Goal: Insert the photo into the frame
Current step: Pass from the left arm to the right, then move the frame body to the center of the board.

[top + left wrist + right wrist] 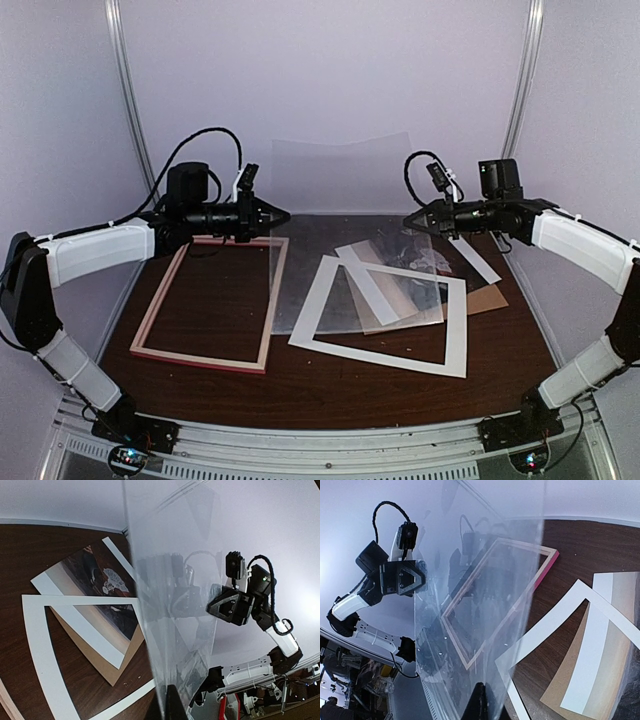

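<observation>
Our left hand [280, 215] and right hand [409, 222] both pinch the clear sheet [345, 180], lifted between them. The frame [200, 357] lies below the left hand. The photo [100, 595] lies on the table below the right hand. We think the sheet must go flat into the frame first.

Frame [195, 355] lies flat on the left half of the table [330, 395], with the left gripper [272, 215] above its far end. The clear sheet [345, 180] stands up mid-table between both grippers, the right gripper [412, 222] at its right edge. Right of the frame lies the mat [380, 355] (it overlaps the photo [400, 290]). The photo rests on the backing board [492, 300], which juts out rightward.
</observation>
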`<state>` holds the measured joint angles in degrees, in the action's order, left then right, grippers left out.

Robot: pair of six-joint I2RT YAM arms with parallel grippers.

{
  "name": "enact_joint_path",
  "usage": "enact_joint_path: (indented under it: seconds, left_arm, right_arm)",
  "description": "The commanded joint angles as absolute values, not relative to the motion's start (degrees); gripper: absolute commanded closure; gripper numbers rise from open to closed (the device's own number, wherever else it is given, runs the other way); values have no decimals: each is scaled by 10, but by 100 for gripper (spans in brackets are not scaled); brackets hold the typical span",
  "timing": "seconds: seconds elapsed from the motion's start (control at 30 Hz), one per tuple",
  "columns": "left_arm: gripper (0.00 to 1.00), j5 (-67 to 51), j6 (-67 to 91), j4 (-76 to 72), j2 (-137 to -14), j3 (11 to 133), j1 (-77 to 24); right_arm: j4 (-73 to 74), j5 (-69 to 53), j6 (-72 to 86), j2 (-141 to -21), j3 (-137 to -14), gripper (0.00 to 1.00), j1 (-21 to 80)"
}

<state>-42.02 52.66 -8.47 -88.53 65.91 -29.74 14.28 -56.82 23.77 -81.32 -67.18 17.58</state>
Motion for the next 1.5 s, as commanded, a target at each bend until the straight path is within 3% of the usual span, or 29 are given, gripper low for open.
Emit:
enact_joint_path:
  seconds: [0.0, 0.17, 0.27, 0.43, 0.6, 0.83, 1.1, 1.47]
  left_arm:
    - [100, -424, 504, -85, -883, 677, -301]
    - [100, -409, 481, -64, -879, 679, -301]
    - [87, -392, 458, -47, -874, 680, -300]
    - [51, -345, 424, 5, -868, 687, -297]
    - [40, -296, 405, 107, -862, 704, -259]
    - [23, -253, 378, 214, -846, 687, -131]
    - [13, -76, 257, 380, -892, 745, -29]
    - [11, 63, 184, 473, -1041, 814, 40]
  right_arm:
    - [142, -553, 230, -817, -692, 99, 172]
    - [136, -532, 246, -812, -686, 100, 168]
    - [116, -534, 269, -808, -678, 100, 165]
    - [81, -549, 306, -801, -665, 100, 163]
    - [73, -554, 328, -792, -663, 100, 158]
    - [73, -568, 348, -784, -663, 100, 146]
    - [69, -587, 355, -782, -664, 100, 143]
    - [60, -612, 359, -780, -674, 100, 140]
